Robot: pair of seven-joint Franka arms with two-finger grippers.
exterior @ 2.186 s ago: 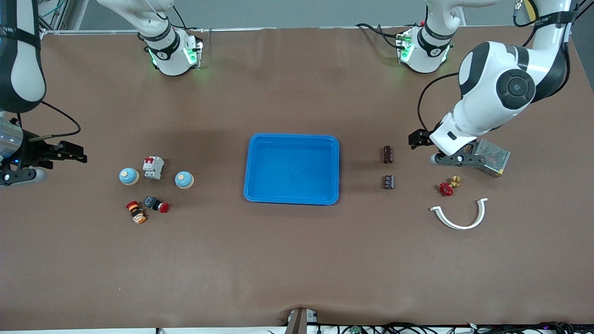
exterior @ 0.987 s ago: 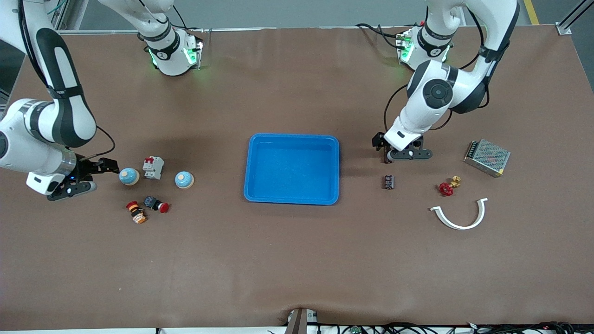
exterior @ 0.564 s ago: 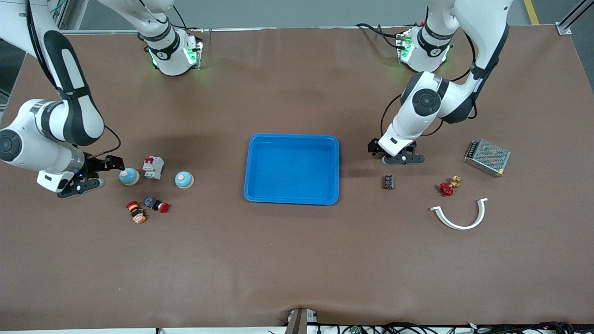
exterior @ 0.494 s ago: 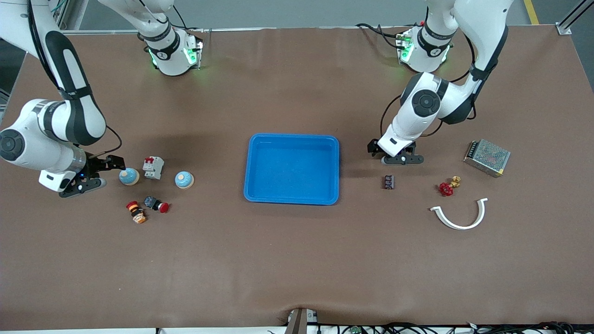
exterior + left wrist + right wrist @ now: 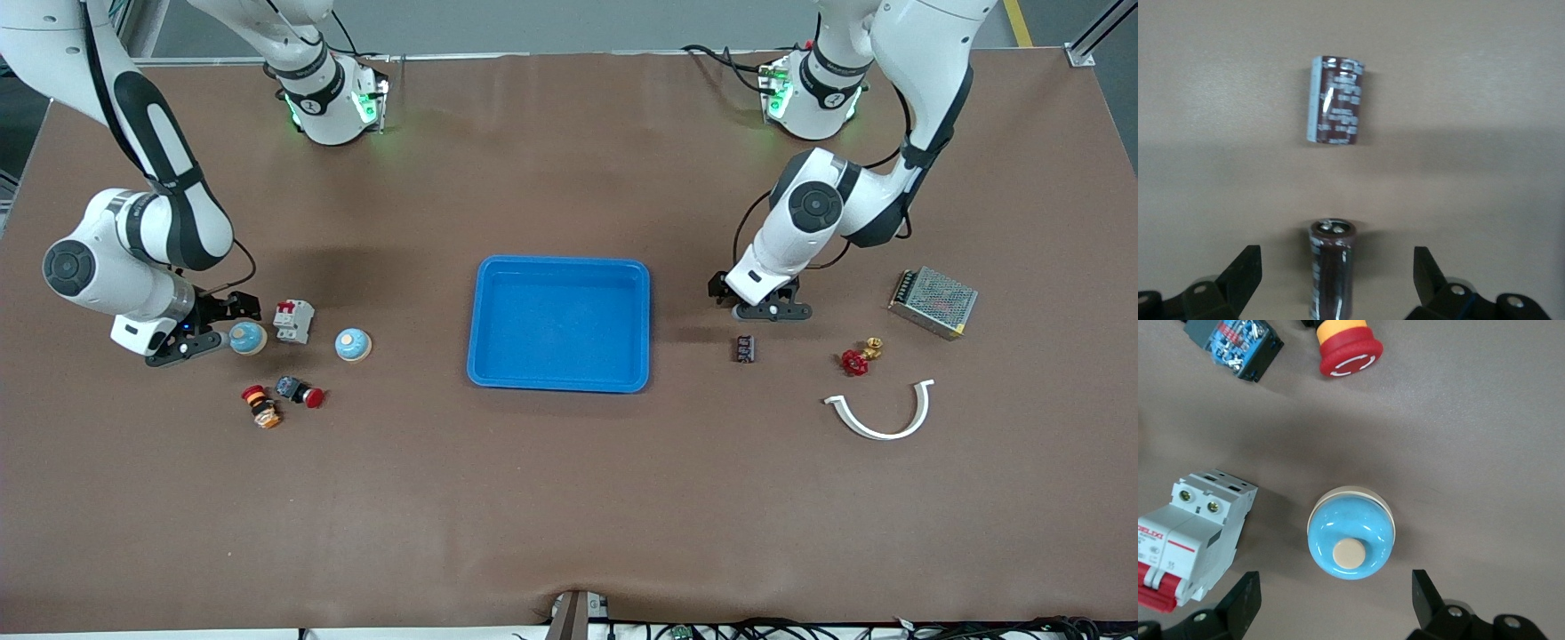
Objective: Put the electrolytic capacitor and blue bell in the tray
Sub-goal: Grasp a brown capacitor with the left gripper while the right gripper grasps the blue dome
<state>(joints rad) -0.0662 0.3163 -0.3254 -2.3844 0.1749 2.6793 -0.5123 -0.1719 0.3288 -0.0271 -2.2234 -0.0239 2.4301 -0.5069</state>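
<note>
The blue tray (image 5: 559, 267) lies mid-table with nothing in it. Toward the left arm's end, one dark brown electrolytic capacitor (image 5: 1333, 267) lies between the spread fingers of my open left gripper (image 5: 749, 302) (image 5: 1336, 283), touching neither; the front view hides it under the hand. A second capacitor (image 5: 745, 348) (image 5: 1336, 100) lies nearer the front camera. Toward the right arm's end, a blue bell (image 5: 247, 338) (image 5: 1350, 533) sits just ahead of my open right gripper (image 5: 224, 327) (image 5: 1336, 603), untouched. Another blue bell (image 5: 353, 345) sits closer to the tray.
A white-and-red circuit breaker (image 5: 293, 320) (image 5: 1191, 540) stands right beside the first bell. Two push-button switches (image 5: 300, 391) (image 5: 261, 407) lie nearer the camera. At the left arm's end are a metal mesh box (image 5: 933, 302), a red valve (image 5: 855, 360) and a white curved clip (image 5: 880, 413).
The right gripper has come down close to the first bell. The left gripper has come down over the capacitor. Both stay open.
</note>
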